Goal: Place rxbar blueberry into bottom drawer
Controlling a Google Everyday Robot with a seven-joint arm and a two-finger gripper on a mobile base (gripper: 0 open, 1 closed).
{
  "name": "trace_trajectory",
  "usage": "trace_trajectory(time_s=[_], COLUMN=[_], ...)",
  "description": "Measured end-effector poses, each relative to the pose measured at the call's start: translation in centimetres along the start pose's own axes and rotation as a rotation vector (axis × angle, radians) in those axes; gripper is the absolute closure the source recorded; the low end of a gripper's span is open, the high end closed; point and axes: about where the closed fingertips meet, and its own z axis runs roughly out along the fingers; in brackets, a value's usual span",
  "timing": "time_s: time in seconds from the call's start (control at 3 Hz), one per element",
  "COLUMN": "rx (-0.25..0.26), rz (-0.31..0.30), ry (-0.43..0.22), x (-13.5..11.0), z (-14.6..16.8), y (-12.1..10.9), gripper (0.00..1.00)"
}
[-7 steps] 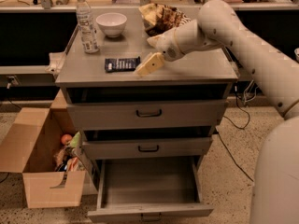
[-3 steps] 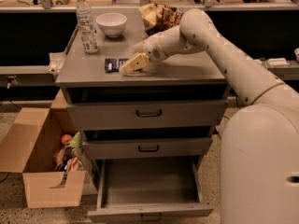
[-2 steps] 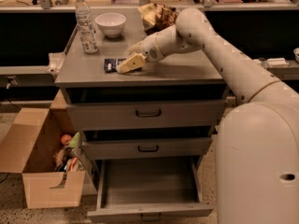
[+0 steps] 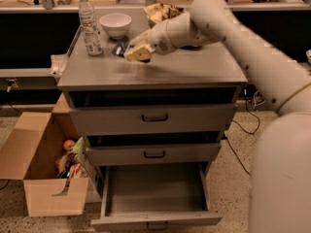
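The rxbar blueberry (image 4: 118,48) is a small dark bar. It sticks out to the left of my gripper (image 4: 135,53), which is shut on it and holds it a little above the grey cabinet top (image 4: 194,69), near the bowl. The arm reaches in from the right and hides most of the bar. The bottom drawer (image 4: 155,220) is pulled out, open and empty, straight below at the cabinet's foot. The two shallower drawers above it are closed.
A water bottle (image 4: 89,23) and a white bowl (image 4: 115,24) stand at the back left of the top. A chip bag (image 4: 156,11) lies behind the gripper. An open cardboard box (image 4: 43,188) with items stands on the floor to the left.
The gripper moved left to the bar and closed on it. Now the gripper and the bar sit higher than before, off the cabinet top.
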Motion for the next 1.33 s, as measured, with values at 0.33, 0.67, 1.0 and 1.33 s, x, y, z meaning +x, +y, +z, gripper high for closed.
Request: trace_trajectory(time_s=[0.33, 0.67, 1.0, 1.33], rx=[0.089, 0.178, 0.177, 0.135], rz=[-0.095, -0.148, -0.149, -0.198], ry=[-0.048, -0.094, -0.094, -0.05], x=[-4.3, -7.0, -7.0, -3.8], z=[-5.0, -11.2, -11.2, -11.4], y=[1.4, 4.0, 4.0, 7.8], gripper=[1.0, 1.0, 1.0, 1.0])
